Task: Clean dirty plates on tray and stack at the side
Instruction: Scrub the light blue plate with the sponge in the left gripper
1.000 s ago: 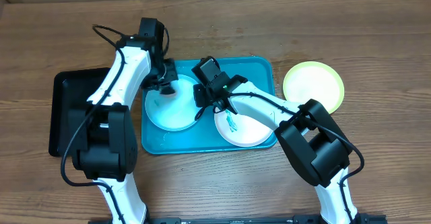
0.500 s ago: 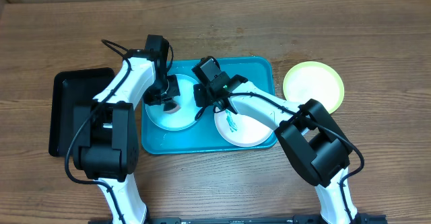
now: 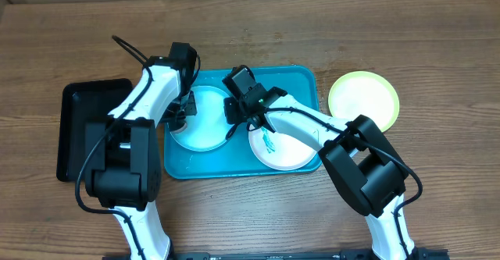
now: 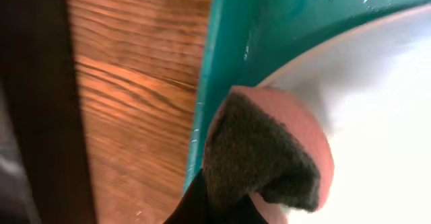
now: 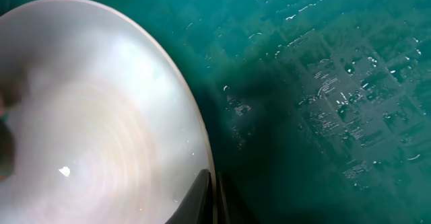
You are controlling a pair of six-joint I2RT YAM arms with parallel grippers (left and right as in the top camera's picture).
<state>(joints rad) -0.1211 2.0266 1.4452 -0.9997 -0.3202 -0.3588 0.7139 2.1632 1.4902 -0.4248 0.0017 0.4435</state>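
**A:** From overhead, why is the left tool (image 3: 180,115) over that edge of the pale blue round plastic plate (image 3: 205,126)?

**B:** I judge it is wiping. The plate lies in the left half of the large turquoise plastic tray (image 3: 301,82). The left tool sits over the plate's rim nearest the tray's left wall. The right tool (image 3: 241,113) is at the opposite rim, towards the tray's middle, probably to steady the plate.

**A:** And the count?

**B:** There are three plates. Two are inside the tray: the pale blue plate and a white round plastic plate (image 3: 286,155) with one green smear (image 3: 268,141). A yellow-green round plastic plate (image 3: 363,100) lies on the wooden tabletop (image 3: 437,41) just right of the tray. It shows no smears, so it is likely finished. There are two trays: the turquoise one, and a smaller black plastic tray (image 3: 82,127) just to its left.

**A:** What does the left wrist view show?

**B:** One pink sponge with a dark scouring face (image 4: 269,150). The left tool is clamped on its lower end. The sponge meets the pale blue plate's rim right beside the tray's wall.

**A:** And the right wrist view?

**B:** The right tool is almost closed and nips the pale blue plate's rim. The tray's floor beside it is beaded with water.
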